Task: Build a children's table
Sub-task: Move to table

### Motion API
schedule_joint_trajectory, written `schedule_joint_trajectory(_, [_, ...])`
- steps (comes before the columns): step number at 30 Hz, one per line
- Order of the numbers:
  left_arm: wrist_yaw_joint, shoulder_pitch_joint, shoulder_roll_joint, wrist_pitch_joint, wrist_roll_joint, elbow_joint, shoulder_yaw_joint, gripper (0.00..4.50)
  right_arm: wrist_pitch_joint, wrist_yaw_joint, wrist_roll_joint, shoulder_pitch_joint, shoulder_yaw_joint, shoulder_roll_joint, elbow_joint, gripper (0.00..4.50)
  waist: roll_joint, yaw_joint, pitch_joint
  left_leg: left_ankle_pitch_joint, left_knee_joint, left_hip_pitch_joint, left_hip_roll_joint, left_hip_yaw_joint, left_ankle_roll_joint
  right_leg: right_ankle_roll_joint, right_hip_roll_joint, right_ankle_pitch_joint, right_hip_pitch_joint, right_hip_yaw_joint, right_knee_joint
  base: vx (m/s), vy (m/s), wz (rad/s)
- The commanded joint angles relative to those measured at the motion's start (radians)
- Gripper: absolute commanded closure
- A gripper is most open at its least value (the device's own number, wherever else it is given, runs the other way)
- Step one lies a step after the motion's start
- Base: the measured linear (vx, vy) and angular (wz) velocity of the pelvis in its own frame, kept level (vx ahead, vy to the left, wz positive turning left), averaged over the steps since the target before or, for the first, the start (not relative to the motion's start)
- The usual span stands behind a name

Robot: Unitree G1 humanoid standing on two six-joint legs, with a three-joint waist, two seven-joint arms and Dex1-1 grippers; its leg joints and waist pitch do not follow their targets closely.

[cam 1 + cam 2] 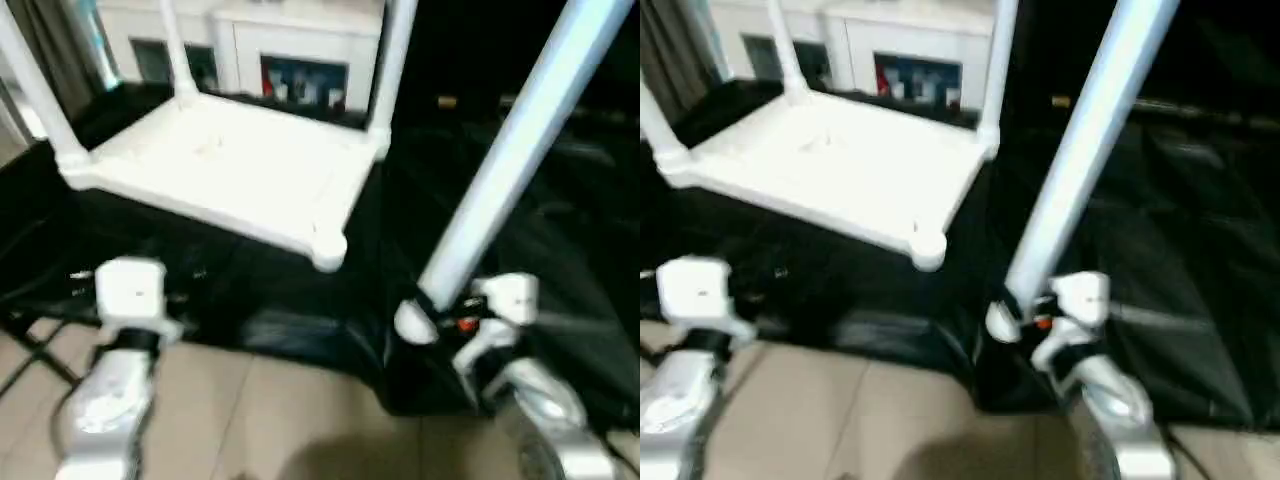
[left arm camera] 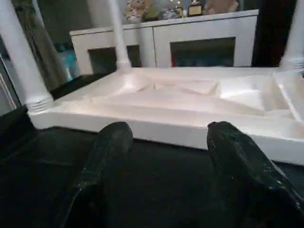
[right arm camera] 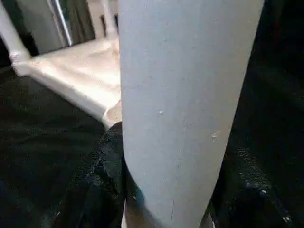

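The white tabletop (image 1: 225, 165) is lying upside down on a black cloth (image 1: 1200, 300) spread over the work surface, its ribbed underside facing up. Three legs are standing up out of its corner sockets: one at the near left corner (image 1: 35, 95), one at the far left corner (image 1: 172, 45), and one at the far right corner (image 1: 392, 60). The near right corner socket (image 1: 328, 248) is sitting open with no leg in it. The fourth leg (image 1: 520, 150) is being held well off to the right of the tabletop, leaning so that its top tilts away to the right and its rounded end (image 1: 414, 322) points down toward the cloth's front edge. The right gripper (image 3: 166, 190) is clamping that leg near its lower end, its black fingers (image 3: 107, 171) pressing on either side of the tube. The left gripper (image 2: 166, 156) is hovering low over the cloth just in front of the tabletop's near edge, its two fingers (image 2: 107, 156) spread apart and holding nothing. A white cabinet (image 2: 190, 40) is standing behind the work surface, and beige floor tiles (image 1: 300, 420) are showing below the cloth's front edge.
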Motion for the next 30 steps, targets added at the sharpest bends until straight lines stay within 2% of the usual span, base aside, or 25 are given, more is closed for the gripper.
schedule_joint_trajectory(1, [-0.016,-0.029,-0.006,0.016,-0.007,0.003,-0.027,1.57,-0.011,-0.005,0.014,0.015,-0.029,-0.012,-0.022,2.62,0.023,-0.022,-0.038,-0.358,-0.167,0.051,0.103,-0.070,0.159,-0.030,-0.034,0.056,-0.042,0.032,-0.051,0.144,-0.029,0.14])
schedule_joint_trajectory(2, [-0.019,-0.033,-0.006,0.018,-0.008,0.005,-0.028,1.57,-0.014,-0.007,0.015,0.020,-0.030,-0.010,-0.024,2.62,-0.016,0.003,-0.037,-0.295,-0.107,-0.010,0.016,0.006,0.166,-0.100,-0.077,-0.117,0.035,0.112,-0.130,0.144,-0.029,0.14])
schedule_joint_trajectory(3, [-0.022,-0.037,-0.005,0.019,-0.009,0.009,-0.029,1.57,-0.017,-0.010,0.013,0.022,-0.030,-0.008,-0.025,2.62,-0.012,0.037,-0.055,-0.100,-0.006,-0.071,0.001,-0.001,0.174,-0.237,-0.165,-0.308,0.131,0.199,-0.185,0.155,-0.021,0.14])
schedule_joint_trajectory(4, [-0.023,-0.041,-0.006,0.019,-0.011,0.012,-0.030,1.57,-0.019,-0.013,0.009,0.024,-0.031,-0.006,-0.025,2.62,-0.013,0.059,-0.078,0.023,0.061,-0.142,0.019,-0.026,0.145,-0.319,-0.199,-0.245,0.188,0.230,-0.181,0.170,0.029,0.06])
schedule_joint_trajectory(5, [-0.024,-0.041,-0.007,0.020,-0.011,0.013,-0.031,1.57,-0.020,-0.014,0.008,0.024,-0.033,-0.005,-0.025,2.62,-0.008,0.067,-0.075,0.060,0.060,-0.157,0.028,-0.033,0.127,-0.347,-0.190,-0.148,0.181,0.221,-0.176,0.170,0.029,0.06])
schedule_joint_trajectory(6, [-0.025,-0.043,-0.009,0.023,-0.012,0.015,-0.034,1.57,-0.023,-0.017,0.008,0.025,-0.036,-0.004,-0.024,2.62,0.013,0.065,-0.071,0.145,0.014,-0.165,0.043,-0.036,0.106,-0.361,-0.124,-0.011,0.158,0.160,-0.153,0.162,0.036,0.06])
schedule_joint_trajectory(7, [-0.026,-0.045,-0.008,0.024,-0.014,0.018,-0.033,1.57,-0.024,-0.018,0.008,0.024,-0.036,-0.002,-0.023,2.62,0.020,0.059,-0.068,0.209,-0.040,-0.157,0.036,-0.025,0.123,-0.323,-0.060,0.005,0.139,0.106,-0.142,0.153,0.034,0.03])
schedule_joint_trajectory(8, [-0.026,-0.046,-0.010,0.024,-0.015,0.020,-0.033,1.57,-0.023,-0.021,0.008,0.024,-0.037,-0.003,-0.024,2.62,0.088,0.042,-0.089,0.293,-0.113,-0.046,0.063,-0.057,0.189,-0.169,0.052,-0.013,0.056,0.014,-0.075,0.153,0.034,0.03])
schedule_joint_trajectory(9, [-0.027,-0.050,-0.011,0.024,-0.017,0.024,-0.034,1.57,-0.022,-0.023,0.007,0.023,-0.036,-0.006,-0.027,2.62,0.082,-0.001,-0.087,-0.026,-0.133,0.065,0.172,-0.160,0.377,-0.044,0.034,-0.140,-0.072,0.035,0.044,0.161,0.034,0.09])
schedule_joint_trajectory(10, [-0.027,-0.050,-0.011,0.024,-0.017,0.025,-0.034,1.57,-0.022,-0.023,0.007,0.023,-0.036,-0.007,-0.028,2.62,0.073,-0.010,-0.096,0.017,-0.131,0.071,0.186,-0.179,0.444,0.005,0.021,-0.108,-0.087,0.041,0.067,0.159,0.001,0.07])
schedule_joint_trajectory(11, [-0.029,-0.054,-0.012,0.023,-0.017,0.029,-0.035,1.57,-0.020,-0.023,0.006,0.025,-0.036,-0.010,-0.032,2.62,0.084,-0.007,-0.095,0.092,-0.121,0.068,0.177,-0.180,0.495,0.049,0.015,-0.087,-0.109,0.041,0.084,0.159,0.001,0.07])
schedule_joint_trajectory(12, [-0.030,-0.055,-0.012,0.024,-0.018,0.030,-0.036,1.57,-0.019,-0.022,0.007,0.027,-0.037,-0.012,-0.035,2.62,0.065,-0.007,-0.094,0.220,-0.112,0.062,0.171,-0.163,0.550,0.107,0.001,-0.027,-0.142,0.051,0.093,0.134,-0.021,-0.03])
schedule_joint_trajectory(14, [-0.033,-0.057,-0.013,0.026,-0.022,0.033,-0.037,1.57,-0.017,-0.022,0.006,0.029,-0.040,-0.014,-0.039,2.62,0.037,0.009,-0.070,0.157,-0.131,-0.010,0.108,-0.080,0.486,0.081,-0.006,0.094,-0.117,0.065,0.032,0.107,-0.037,-0.03])
schedule_joint_trajectory(15, [-0.035,-0.057,-0.013,0.027,-0.026,0.034,-0.037,1.57,-0.015,-0.023,0.005,0.030,-0.040,-0.014,-0.040,2.62,-0.011,0.016,-0.075,-0.061,-0.100,-0.048,0.020,-0.023,0.347,0.038,-0.037,0.080,-0.039,0.122,-0.077,0.083,-0.085,0.05])
schedule_joint_trajectory(16, [-0.051,-0.051,-0.018,0.019,-0.046,0.032,-0.037,1.57,-0.014,-0.024,0.003,0.031,-0.039,-0.017,-0.041,2.62,-0.034,0.046,-0.070,-0.078,0.023,-0.093,-0.041,-0.006,0.240,-0.009,-0.135,-0.237,0.037,0.225,-0.162,0.085,-0.085,0.03])
schedule_joint_trajectory(17, [-0.053,-0.050,-0.018,0.018,-0.048,0.032,-0.037,1.57,-0.014,-0.024,0.003,0.031,-0.039,-0.017,-0.041,2.62,-0.023,0.052,-0.074,0.000,0.039,-0.111,-0.015,-0.032,0.188,-0.057,-0.172,-0.289,0.059,0.238,-0.160,0.085,-0.085,0.03])
schedule_joint_trajectory(18, [-0.062,-0.045,-0.021,0.017,-0.059,0.031,-0.040,1.57,-0.018,-0.026,-0.001,0.031,-0.039,-0.017,-0.042,2.62,-0.024,0.056,-0.070,0.124,0.013,-0.127,0.000,-0.043,0.099,-0.078,-0.134,-0.200,0.051,0.207,-0.137,0.083,-0.046,-0.07])
schedule_joint_trajectory(19, [-0.065,-0.044,-0.023,0.018,-0.061,0.032,-0.041,1.57,-0.020,-0.028,-0.005,0.031,-0.039,-0.017,-0.043,2.62,-0.020,0.054,-0.067,0.181,-0.016,-0.130,0.002,-0.041,0.076,-0.084,-0.106,-0.103,0.043,0.184,-0.122,0.061,-0.034,-0.03])
schedule_joint_trajectory(20, [-0.066,-0.045,-0.023,0.018,-0.060,0.034,-0.041,1.57,-0.020,-0.030,-0.004,0.031,-0.037,-0.018,-0.044,2.62,0.017,0.052,-0.069,0.246,-0.098,-0.101,0.038,-0.035,0.059,-0.067,-0.037,0.106,-0.003,0.123,-0.095,0.061,-0.034,-0.03])
schedule_joint_trajectory(21, [-0.065,-0.047,-0.027,0.017,-0.065,0.037,-0.039,1.57,-0.020,-0.031,-0.005,0.030,-0.035,-0.022,-0.045,2.62,0.017,0.043,-0.070,0.245,-0.105,-0.119,0.044,-0.036,0.065,-0.060,-0.028,0.159,0.004,0.115,-0.085,0.052,0.005,-0.07])
schedule_joint_trajectory(22, [-0.063,-0.050,-0.031,0.019,-0.070,0.041,-0.037,1.57,-0.019,-0.032,-0.005,0.030,-0.034,-0.024,-0.047,2.62,0.024,0.048,-0.077,0.187,-0.101,-0.096,0.062,-0.033,0.051,-0.078,-0.022,0.202,-0.017,0.116,-0.082,0.000,0.000,0.00])
schedule_joint_trajectory(23, [-0.062,-0.052,-0.032,0.021,-0.074,0.043,-0.035,1.57,-0.019,-0.032,-0.006,0.030,-0.033,-0.026,-0.048,2.62,0.036,0.047,-0.085,0.135,-0.105,-0.086,0.073,-0.033,0.044,-0.122,-0.029,0.217,-0.014,0.116,-0.075,0.000,0.000,0.00])
schedule_joint_trajectory(25, [-0.078,-0.062,-0.023,0.024,-0.079,0.058,-0.034,1.57,-0.009,-0.032,-0.008,0.028,-0.032,-0.032,-0.054,2.62,0.033,0.044,-0.082,0.078,-0.116,-0.086,0.083,-0.031,0.043,-0.160,-0.029,0.228,-0.015,0.111,-0.079,0.003,0.029,0.04])
schedule_joint_trajectory(26, [-0.103,-0.071,-0.007,0.000,-0.079,0.072,-0.036,1.57,-0.001,-0.031,-0.012,0.025,-0.032,-0.040,-0.058,2.62,0.010,0.038,-0.078,0.016,-0.123,-0.085,0.085,-0.023,0.048,-0.167,-0.033,0.183,-0.014,0.112,-0.089,0.007,0.057,0.08])
schedule_joint_trajectory(30, [-0.322,-0.155,0.075,0.001,-0.175,0.145,-0.070,1.39,0.011,0.008,-0.006,-0.019,-0.039,-0.077,-0.045,2.62,0.019,0.042,-0.068,-0.135,-0.137,-0.077,0.082,-0.009,0.018,-0.146,-0.042,-0.049,-0.027,0.116,-0.104,0.000,0.000,0.00])
